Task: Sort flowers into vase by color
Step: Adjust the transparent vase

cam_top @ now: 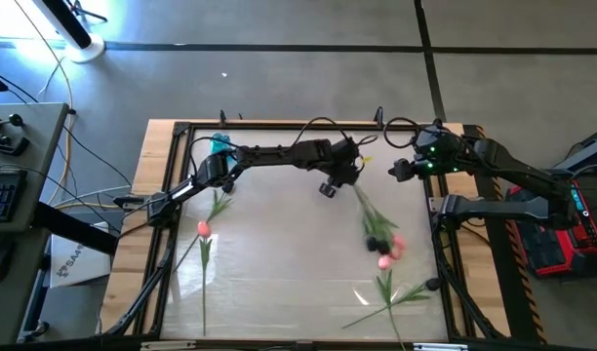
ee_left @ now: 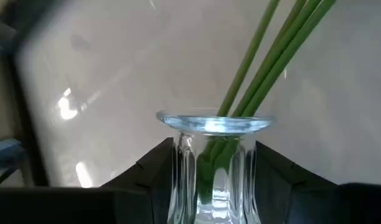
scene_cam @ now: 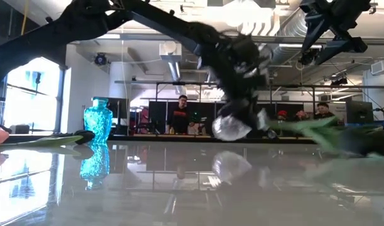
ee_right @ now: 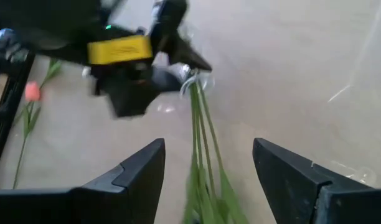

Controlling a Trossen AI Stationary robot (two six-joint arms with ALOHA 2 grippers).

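Note:
My left gripper (cam_top: 348, 175) is over the middle of the table's far half, shut on a clear glass vase (ee_left: 209, 155). Several green stems (ee_left: 271, 56) stick out of the vase's mouth. In the high view they slant toward the near right, ending in dark and pink heads (cam_top: 379, 241). My right gripper (ee_right: 209, 168) hovers open at the far right, above those stems and touching nothing. A blue vase (cam_top: 220, 144) stands at the far left. One pink tulip (cam_top: 203, 229) lies on the left, another (cam_top: 384, 261) on the near right. My left gripper pinches the clear vase's ribbed body (ee_left: 184, 168) just below the flared rim (ee_left: 212, 123), one finger (ee_left: 147, 171) on each side. The low view shows the vase (scene_cam: 233, 125) lifted clear of the table and tilted, its stems (scene_cam: 317, 129) pointing sideways.
A black frame (cam_top: 172, 195) runs round the glossy tabletop. Cables trail off the table's left side. Bare tabletop lies in the near middle (cam_top: 289, 273). Beyond the table the low view shows people (scene_cam: 181, 116) in the room.

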